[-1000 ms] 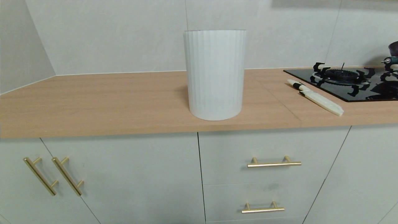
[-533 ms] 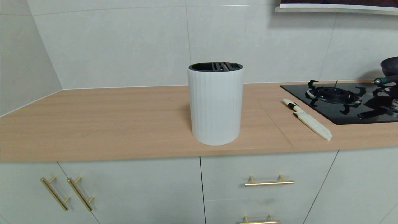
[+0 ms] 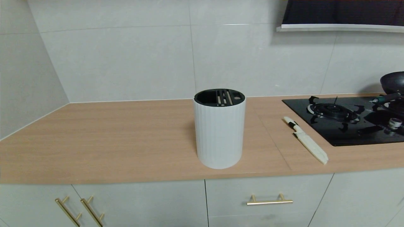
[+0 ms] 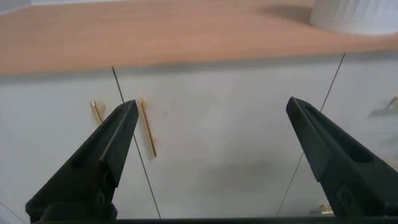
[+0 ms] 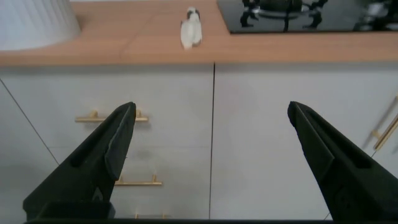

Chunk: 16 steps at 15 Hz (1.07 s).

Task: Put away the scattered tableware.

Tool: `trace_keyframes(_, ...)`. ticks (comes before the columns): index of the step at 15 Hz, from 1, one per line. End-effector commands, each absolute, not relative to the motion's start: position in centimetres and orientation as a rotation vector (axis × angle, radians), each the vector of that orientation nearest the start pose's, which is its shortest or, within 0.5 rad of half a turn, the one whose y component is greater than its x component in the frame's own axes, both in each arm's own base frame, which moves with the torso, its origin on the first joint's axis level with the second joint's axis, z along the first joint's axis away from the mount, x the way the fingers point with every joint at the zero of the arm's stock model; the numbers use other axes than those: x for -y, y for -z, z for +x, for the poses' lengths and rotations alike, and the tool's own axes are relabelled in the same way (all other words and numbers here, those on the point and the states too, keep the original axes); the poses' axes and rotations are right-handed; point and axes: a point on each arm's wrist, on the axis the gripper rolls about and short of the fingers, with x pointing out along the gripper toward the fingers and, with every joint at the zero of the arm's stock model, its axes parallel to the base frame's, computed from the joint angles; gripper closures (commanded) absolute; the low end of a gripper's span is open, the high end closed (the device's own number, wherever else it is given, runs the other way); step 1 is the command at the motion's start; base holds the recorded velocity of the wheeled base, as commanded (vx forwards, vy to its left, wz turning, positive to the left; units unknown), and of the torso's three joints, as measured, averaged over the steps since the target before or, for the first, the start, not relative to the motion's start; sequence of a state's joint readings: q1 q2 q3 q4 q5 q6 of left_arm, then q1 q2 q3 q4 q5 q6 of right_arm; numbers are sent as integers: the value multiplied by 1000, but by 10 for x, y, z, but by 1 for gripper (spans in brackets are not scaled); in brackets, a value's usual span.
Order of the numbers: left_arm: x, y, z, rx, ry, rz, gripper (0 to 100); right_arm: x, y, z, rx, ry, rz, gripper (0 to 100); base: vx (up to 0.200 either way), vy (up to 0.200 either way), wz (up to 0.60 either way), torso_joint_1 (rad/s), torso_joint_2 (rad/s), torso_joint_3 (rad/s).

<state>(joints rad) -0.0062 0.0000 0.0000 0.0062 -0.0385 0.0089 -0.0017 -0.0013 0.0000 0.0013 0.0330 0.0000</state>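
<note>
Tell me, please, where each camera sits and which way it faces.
Head view: on the robot's head, looking forward and down at the countertop, the holder, the knife and the hob.
Left wrist view: on the left wrist, facing the cabinet doors; the open left gripper frames them.
Right wrist view: on the right wrist, facing the drawer fronts; the open right gripper frames them.
Shared: all three show the holder; head and right wrist show the knife.

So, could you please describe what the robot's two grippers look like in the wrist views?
The left gripper and the right gripper look alike: each has two matte black fingers, broad at the base and tapering to narrow wedge tips. Their surfaces look plain and smooth.
</note>
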Motion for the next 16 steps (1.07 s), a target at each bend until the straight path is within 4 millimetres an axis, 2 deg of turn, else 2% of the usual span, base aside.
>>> trace_keyframes(1, 1, -75, -23, -6, 45, 9, 0, -1, -75, -23, -2, -32, 0, 0, 0, 0, 0, 222, -500, -286)
trace_keyframes(16, 1, -75, -23, -6, 45, 9, 0, -1, -75, -23, -2, -32, 0, 0, 0, 0, 0, 259, -548, -297)
